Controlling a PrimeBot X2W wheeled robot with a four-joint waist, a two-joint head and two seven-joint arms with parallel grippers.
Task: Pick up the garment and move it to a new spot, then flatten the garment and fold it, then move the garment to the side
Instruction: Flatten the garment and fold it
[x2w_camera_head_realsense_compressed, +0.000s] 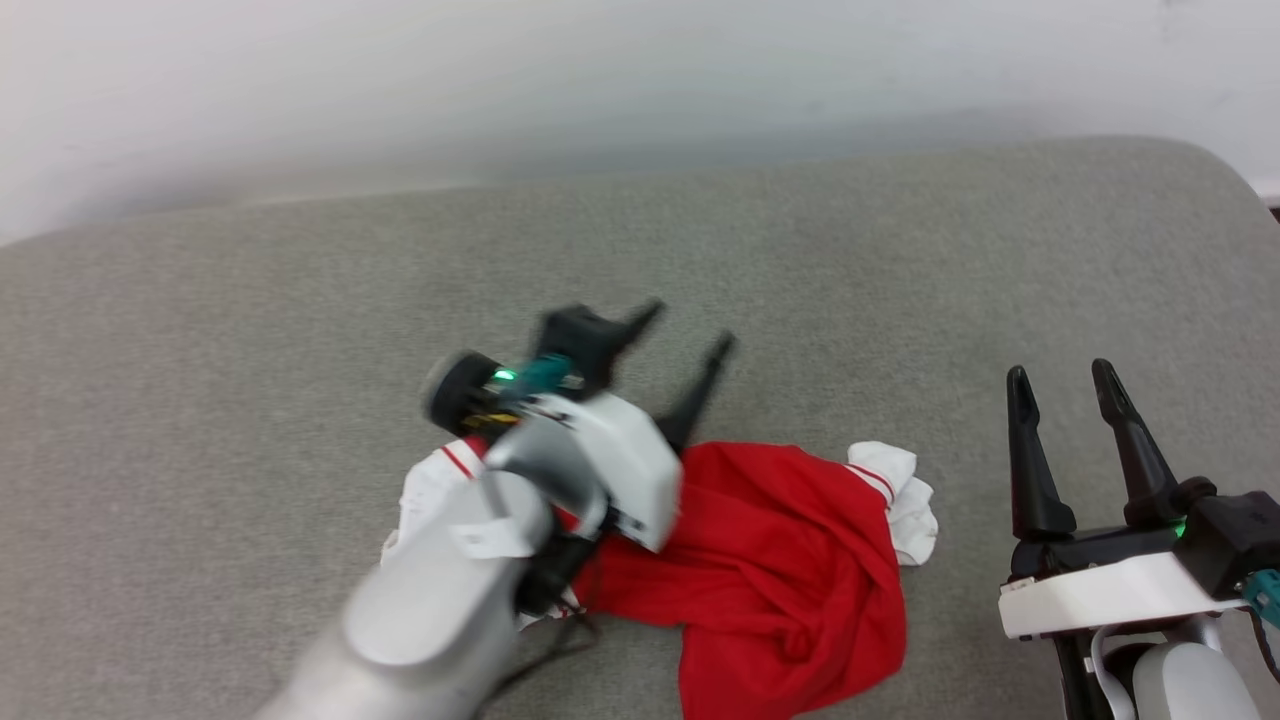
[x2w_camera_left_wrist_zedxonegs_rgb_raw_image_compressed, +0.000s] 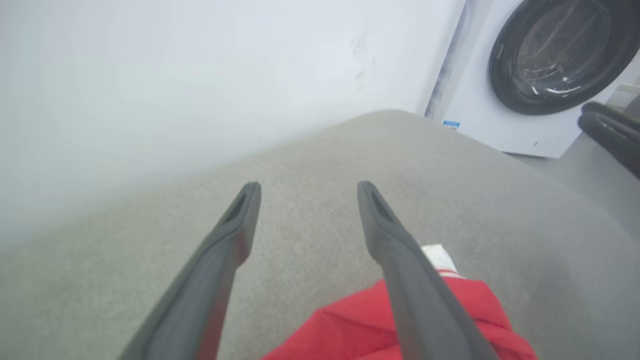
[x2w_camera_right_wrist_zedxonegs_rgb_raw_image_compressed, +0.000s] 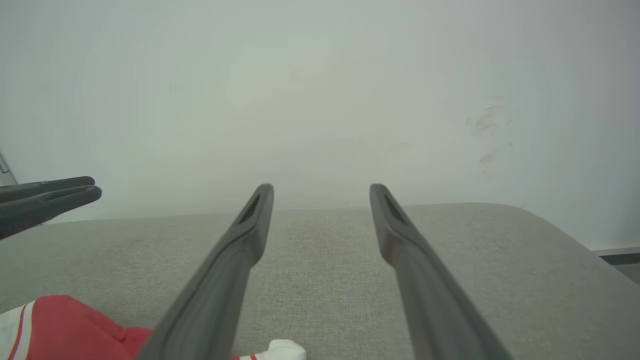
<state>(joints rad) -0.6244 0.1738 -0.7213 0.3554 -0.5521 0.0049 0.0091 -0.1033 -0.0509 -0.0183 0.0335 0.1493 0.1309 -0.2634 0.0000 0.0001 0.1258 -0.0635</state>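
Your left gripper (x2w_camera_head_realsense_compressed: 690, 328) is spread wide and holds nothing over the grey cushion (x2w_camera_head_realsense_compressed: 250, 350), with the crumpled garment (x2w_camera_head_realsense_compressed: 770, 560) lying beneath its wrist. Your right gripper (x2w_camera_head_realsense_compressed: 1060, 375), equally wide and empty, has the garment on its left, apart from it.

The garment (x2w_camera_head_realsense_compressed: 780, 540) is a bright red shirt with white short sleeves edged in red-and-white stripe trim. It lies crumpled in a loose, deeply wrinkled heap on the grey padded surface (x2w_camera_head_realsense_compressed: 250, 350). One white sleeve sticks out bunched at the heap's right end and the other at its left, while a long red fold hangs from the right part of the heap down to the bottom edge of the head view.
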